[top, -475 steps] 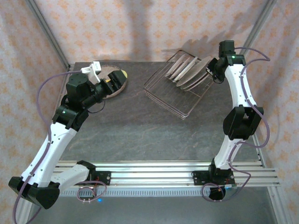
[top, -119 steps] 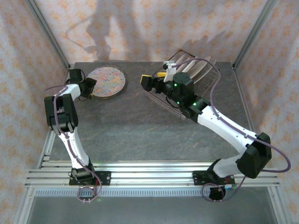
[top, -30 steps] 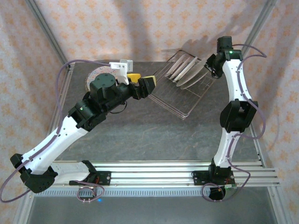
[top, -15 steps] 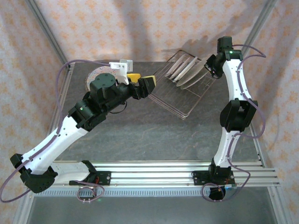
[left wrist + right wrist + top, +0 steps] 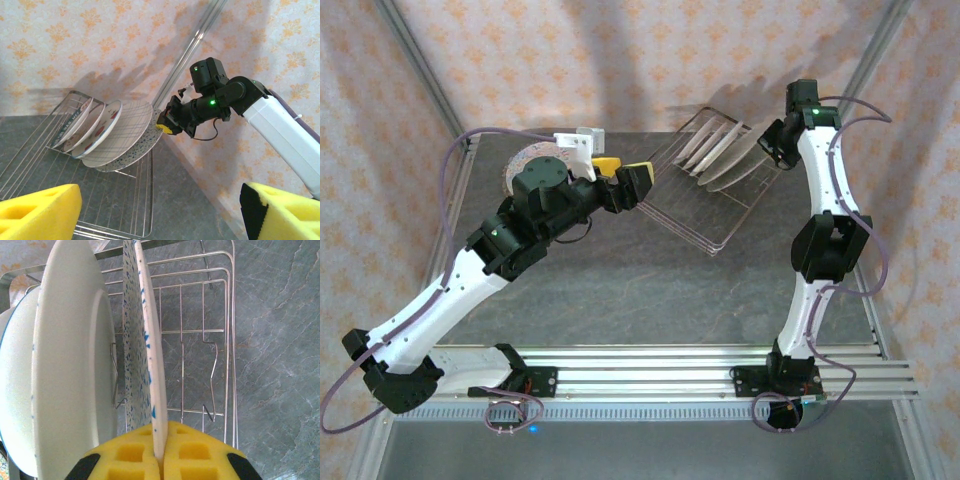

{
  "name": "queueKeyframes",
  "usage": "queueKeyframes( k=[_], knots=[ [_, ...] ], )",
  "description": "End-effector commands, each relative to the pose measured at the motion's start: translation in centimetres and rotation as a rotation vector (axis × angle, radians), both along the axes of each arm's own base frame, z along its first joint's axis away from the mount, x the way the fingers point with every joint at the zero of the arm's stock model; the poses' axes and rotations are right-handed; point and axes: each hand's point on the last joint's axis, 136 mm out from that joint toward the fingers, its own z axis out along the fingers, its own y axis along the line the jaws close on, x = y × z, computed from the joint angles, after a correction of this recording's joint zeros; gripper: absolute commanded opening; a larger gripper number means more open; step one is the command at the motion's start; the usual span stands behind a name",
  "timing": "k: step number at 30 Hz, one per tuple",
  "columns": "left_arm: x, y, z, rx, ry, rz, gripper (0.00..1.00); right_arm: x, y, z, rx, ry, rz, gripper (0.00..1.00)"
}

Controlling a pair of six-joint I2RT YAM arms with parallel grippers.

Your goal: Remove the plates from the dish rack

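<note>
On the grey worktop (image 5: pixel 620 290) the dish rack (image 5: pixel 718 226) sits far right, the right claw (image 5: pixel 159 460) pinching the rim of its speckled end plate (image 5: pixel 150 365), the left claw (image 5: pixel 160 210) hanging open nearby; a skewed lift could scrape the neighbouring plate (image 5: pixel 75 355) or drag the rack.

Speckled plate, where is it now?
In the right wrist view, the speckled plate stands on edge in the dish rack, beside a pale plate, its rim pinched by the right tool.
</note>
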Motion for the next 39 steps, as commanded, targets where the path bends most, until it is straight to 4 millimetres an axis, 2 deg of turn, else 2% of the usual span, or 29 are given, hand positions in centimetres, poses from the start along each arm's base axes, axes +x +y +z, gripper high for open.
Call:
queueKeyframes(
  k=[1,19,33,39],
  knots=[
    [-0.2,0.0,1.4,-0.015,-0.03,0.006,0.83,0.5,0.2,3.2,-0.014,-0.088,0.017,0.0],
    [-0.5,0.1,1.7,-0.036,-0.03,-0.005,0.84,-2.2,-1.0,7.8,-0.101,-0.123,-0.052,0.0],
    [-0.6,-0.2,1.6,-0.038,-0.025,-0.02,0.84,-5.4,-1.9,9.1,-0.153,-0.074,-0.086,0.0],
    [-0.6,-0.4,1.4,-0.041,-0.023,-0.025,0.84,-7.1,-2.0,10.5,-0.167,-0.085,-0.097,0.0]
  ],
)
